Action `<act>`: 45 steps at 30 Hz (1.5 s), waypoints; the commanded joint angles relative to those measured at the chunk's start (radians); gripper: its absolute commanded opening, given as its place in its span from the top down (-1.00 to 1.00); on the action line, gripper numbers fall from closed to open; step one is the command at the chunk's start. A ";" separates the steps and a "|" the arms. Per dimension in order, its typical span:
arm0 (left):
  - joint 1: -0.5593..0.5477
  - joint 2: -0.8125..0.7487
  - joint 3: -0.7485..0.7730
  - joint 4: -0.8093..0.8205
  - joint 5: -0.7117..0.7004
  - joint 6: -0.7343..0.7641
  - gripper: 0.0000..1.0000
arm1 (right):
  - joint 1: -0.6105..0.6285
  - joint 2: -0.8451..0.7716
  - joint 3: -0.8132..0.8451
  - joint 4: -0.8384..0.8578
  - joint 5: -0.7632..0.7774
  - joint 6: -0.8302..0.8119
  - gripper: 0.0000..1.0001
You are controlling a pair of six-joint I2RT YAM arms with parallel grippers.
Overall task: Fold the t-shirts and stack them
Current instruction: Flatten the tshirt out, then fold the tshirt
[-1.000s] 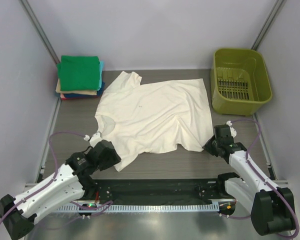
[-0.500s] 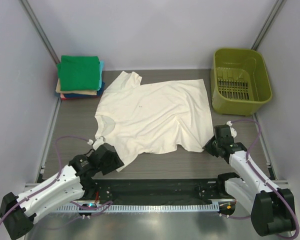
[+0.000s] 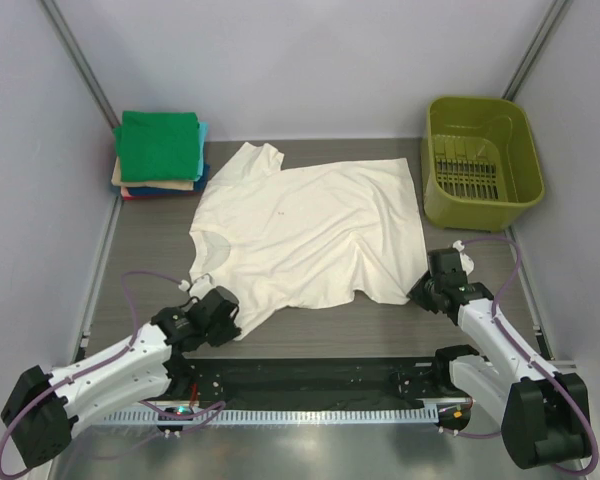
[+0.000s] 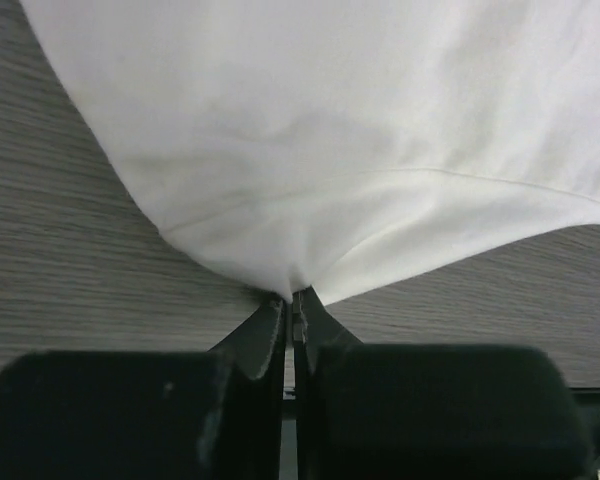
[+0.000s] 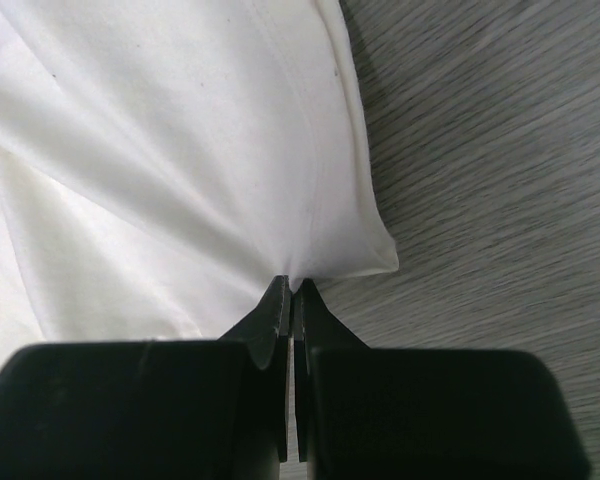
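A cream shirt (image 3: 310, 235) lies flat on the table (image 3: 140, 270), pinched in two spots.
The left gripper (image 4: 290, 300) nips its sleeve, the right gripper (image 5: 292, 285) a corner; a green shirt (image 3: 158, 145) hides most of the folded pile (image 3: 160, 186).

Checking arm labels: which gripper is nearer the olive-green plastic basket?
Right. The right gripper sits in front of the olive-green plastic basket, shut on a hem corner of the cream cloth t-shirt; the left gripper is across the table, shut on its near sleeve.
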 commanded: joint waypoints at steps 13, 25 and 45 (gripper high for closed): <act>0.117 -0.112 0.401 -0.337 -0.288 0.155 1.00 | -0.013 -0.166 0.156 -0.179 0.167 0.030 0.97; 0.131 0.028 0.678 -0.383 -0.313 0.355 1.00 | -0.013 -0.160 0.313 -0.233 0.149 0.007 0.98; 0.703 0.797 1.081 -0.143 0.204 0.652 0.98 | -0.014 0.550 0.791 -0.011 0.216 -0.090 0.85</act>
